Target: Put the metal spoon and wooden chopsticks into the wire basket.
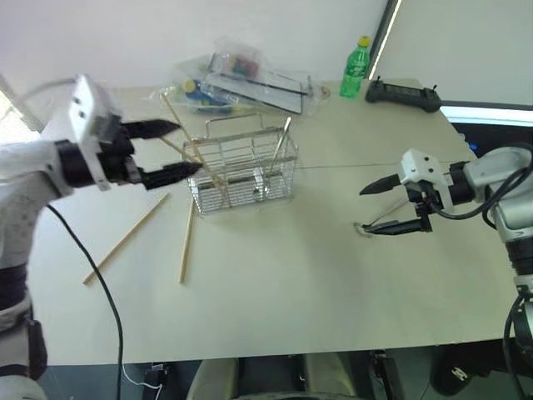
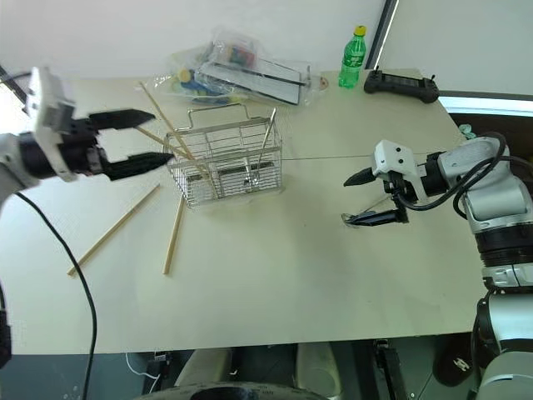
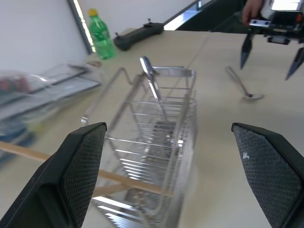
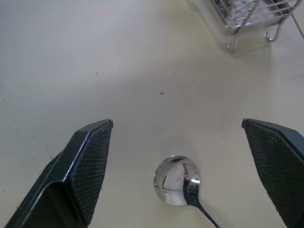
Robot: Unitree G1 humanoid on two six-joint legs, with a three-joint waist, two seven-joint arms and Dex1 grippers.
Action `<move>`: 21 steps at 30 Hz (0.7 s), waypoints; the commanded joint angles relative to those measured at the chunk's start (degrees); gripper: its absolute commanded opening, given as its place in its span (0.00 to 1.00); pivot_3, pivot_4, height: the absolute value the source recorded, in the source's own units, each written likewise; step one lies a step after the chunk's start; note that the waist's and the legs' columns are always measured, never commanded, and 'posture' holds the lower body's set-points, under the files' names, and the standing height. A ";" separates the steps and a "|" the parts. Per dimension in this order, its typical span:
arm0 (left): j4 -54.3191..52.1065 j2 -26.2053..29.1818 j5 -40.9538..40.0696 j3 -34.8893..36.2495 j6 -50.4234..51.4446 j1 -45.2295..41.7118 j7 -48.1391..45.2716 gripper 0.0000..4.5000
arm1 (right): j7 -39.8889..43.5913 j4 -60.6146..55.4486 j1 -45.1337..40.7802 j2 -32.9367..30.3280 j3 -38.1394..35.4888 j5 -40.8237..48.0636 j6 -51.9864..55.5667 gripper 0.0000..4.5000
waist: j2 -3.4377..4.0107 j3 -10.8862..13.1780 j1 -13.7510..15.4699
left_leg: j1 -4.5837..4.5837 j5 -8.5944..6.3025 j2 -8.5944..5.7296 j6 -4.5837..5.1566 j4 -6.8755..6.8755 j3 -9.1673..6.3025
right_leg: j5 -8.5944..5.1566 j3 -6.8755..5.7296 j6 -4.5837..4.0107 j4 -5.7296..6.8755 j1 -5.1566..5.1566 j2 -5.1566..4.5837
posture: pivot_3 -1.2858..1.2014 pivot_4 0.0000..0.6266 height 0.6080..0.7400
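1. The tabletop carries everything
2. The wire basket stands left of centre, toward the far side, two wooden chopsticks leaning in it
3. Left tool, released, hangs just left of the basket
4. Right tool, released, hovers over the metal spoon on the right
5. Two more chopsticks lie near-left of the basket

Silver basket; tan chopsticks; bottle seemingly green.
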 commanded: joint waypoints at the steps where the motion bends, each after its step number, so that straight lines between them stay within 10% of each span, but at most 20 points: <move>1: -1.13 4.97 -1.81 6.98 0.13 -1.93 -1.23 0.99 | 0.37 0.49 -1.16 -0.19 -2.00 0.99 -0.97 1.00 | 0.00 0.00 -0.02 | 0.00 0.00 0.00 0.00 0.00 0.00 | 0.00 0.00 0.00 0.00 0.00 0.01 | 0.52 0.24 0.99; 11: -2.42 14.51 -15.04 13.01 7.63 -10.55 -2.55 0.99 | 0.65 5.45 -3.90 1.86 -0.62 -0.80 -4.30 1.00 | -0.05 0.02 0.26 | 0.02 0.00 0.00 0.00 0.04 0.02 | 0.00 0.00 0.00 0.04 0.03 0.01 | 0.52 0.24 0.99; 21: -11.93 12.71 -11.09 -4.23 3.17 -2.68 -12.56 0.99 | 2.25 13.96 -7.52 0.23 5.44 -6.51 -14.99 1.00 | -0.01 0.00 -0.09 | 0.11 0.02 0.04 -0.03 0.03 0.07 | -0.01 0.05 0.00 0.11 0.08 0.13 | 0.52 0.24 0.99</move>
